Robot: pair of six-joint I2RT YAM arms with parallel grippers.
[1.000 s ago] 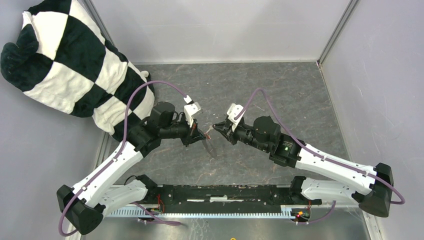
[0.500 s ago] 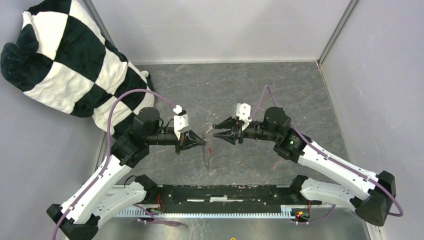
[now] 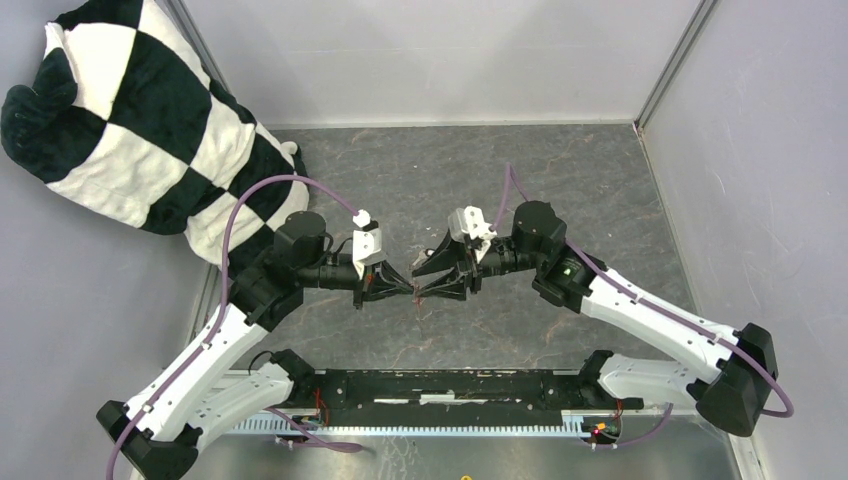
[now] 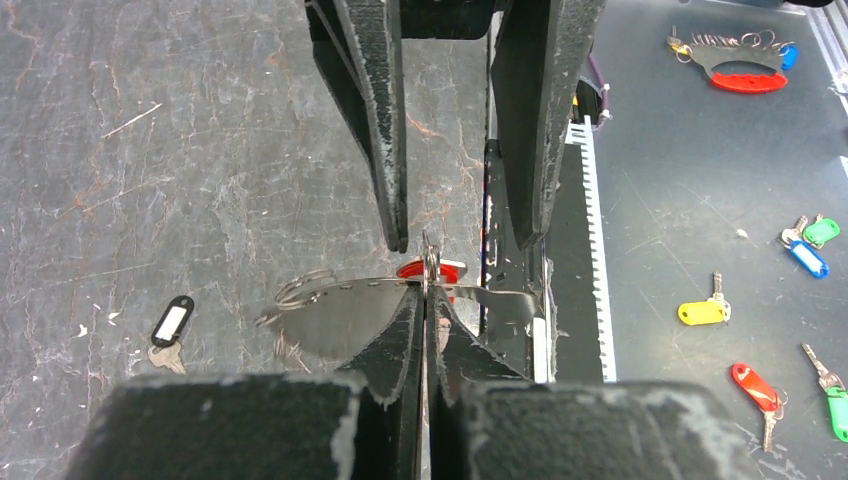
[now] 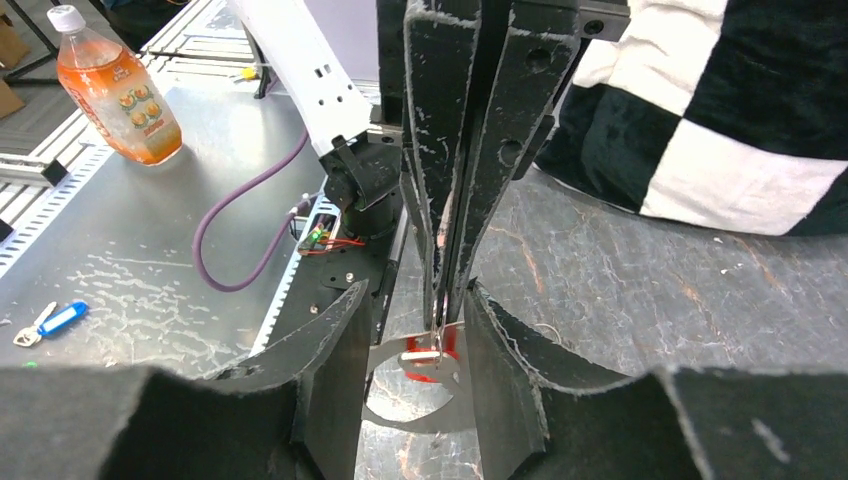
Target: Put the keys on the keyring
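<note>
Silvery-grey on grey stone, so squinting a bit. Seeing the keyring [image 4: 340, 315] held up over the middle of the table [image 4: 150, 150], pinched by its edge in the left gripper [image 4: 425, 300], which is clenching tight on it. Spotting the red tag [image 4: 445, 268] of one key right against the ring, just past those fingertips. Finding the right gripper [image 5: 418, 295] nose to nose with the left, jaws spread apart and straddling both ring and red tag, gripping nothing as far as either wrist view is showing. Not managing to tell whether the red key's little loop is actually on the ring or only resting against it. Too small and edge-on.

Reading this as the red-key step, threading or close to finishing. Guessing the next move is calling for closing the right gripper. Then going down for the black-tagged key [image 4: 171, 325], lying flat on the table well apart from the ring.

Counting one keyring, two task keys (one red, one black) and two grippers. Also counting five spare tagged keys [image 4: 700, 312] on the bench beyond the table: one yellow, one red, one blue, two green. Plus one key bunch [image 4: 735, 65], one orange bottle [image 5: 115, 85] and one checkered cushion [image 5: 720, 100].
</note>
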